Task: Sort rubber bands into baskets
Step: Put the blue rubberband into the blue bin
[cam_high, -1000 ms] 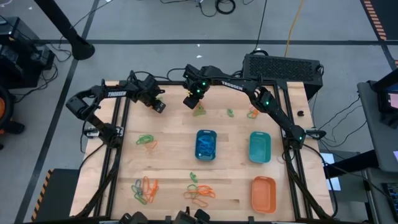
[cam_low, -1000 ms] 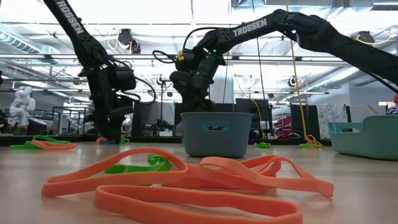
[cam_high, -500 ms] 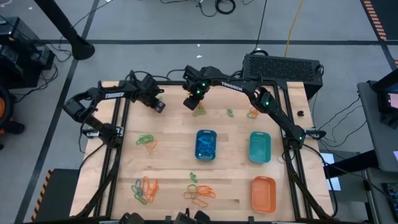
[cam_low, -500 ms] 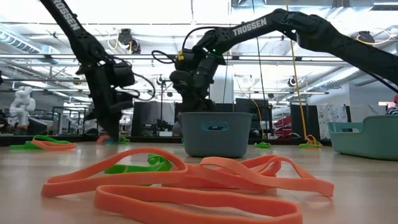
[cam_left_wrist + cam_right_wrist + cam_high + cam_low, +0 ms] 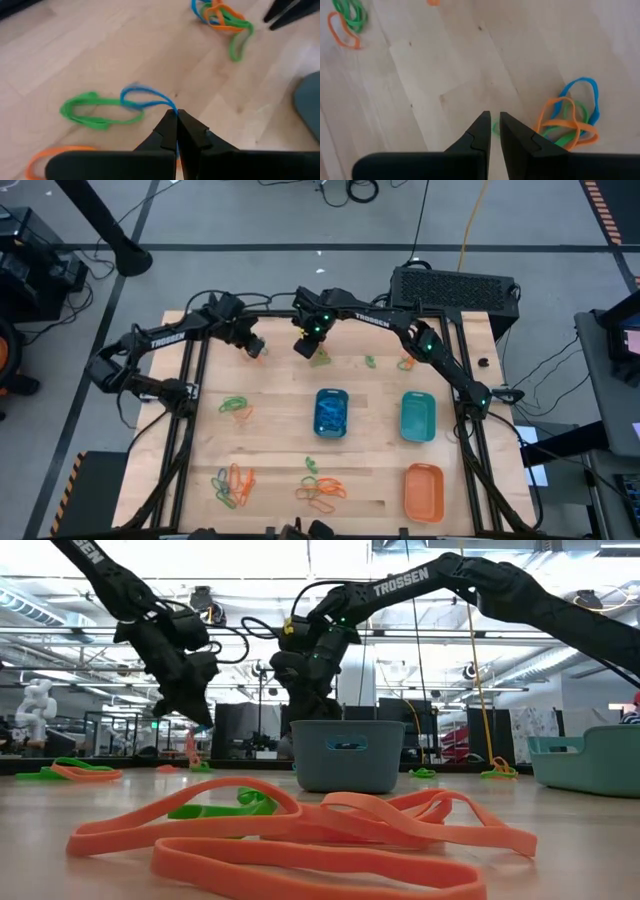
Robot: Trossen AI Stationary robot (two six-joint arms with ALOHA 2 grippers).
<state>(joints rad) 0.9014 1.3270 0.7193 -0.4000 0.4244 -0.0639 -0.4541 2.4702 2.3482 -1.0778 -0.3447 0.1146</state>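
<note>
My left gripper (image 5: pixel 175 111) is shut on a blue rubber band (image 5: pixel 142 96) above the table's far left part, also seen in the high view (image 5: pixel 253 347). A green band (image 5: pixel 95 112) lies flat on the wood below it. My right gripper (image 5: pixel 494 115) hovers over the far middle of the table (image 5: pixel 304 347), its fingers almost together with nothing between the tips. A blue, orange and green tangle (image 5: pixel 570 120) lies beside it. The blue basket (image 5: pixel 319 412) stands at the table's middle; the teal basket (image 5: pixel 403 417) and the orange basket (image 5: pixel 424 468) stand on the table's right half. My left gripper pinches one end of the blue band's loop (image 5: pixel 169 104) between its two fingertips, slanting down from above. The rest of the loop reaches away below the fingers; whether its far end rests on the table cannot be told. My right gripper has nothing between its fingertips, coming slanting down from above. The fingers hide most of a green strand on the wood below.
Loose band heaps lie at the left middle (image 5: pixel 235 407), the near left (image 5: pixel 232 485), the near middle (image 5: pixel 320 488) and the far right (image 5: pixel 405 363). Orange bands (image 5: pixel 300 830) fill the low view's foreground. Bare wood lies between the heaps and baskets.
My left gripper has risen from the table surface and tipped from steeply down toward a shallower slant, taking the blue band up with it. The green band beneath has stayed on the wood. My right gripper has kept still.
</note>
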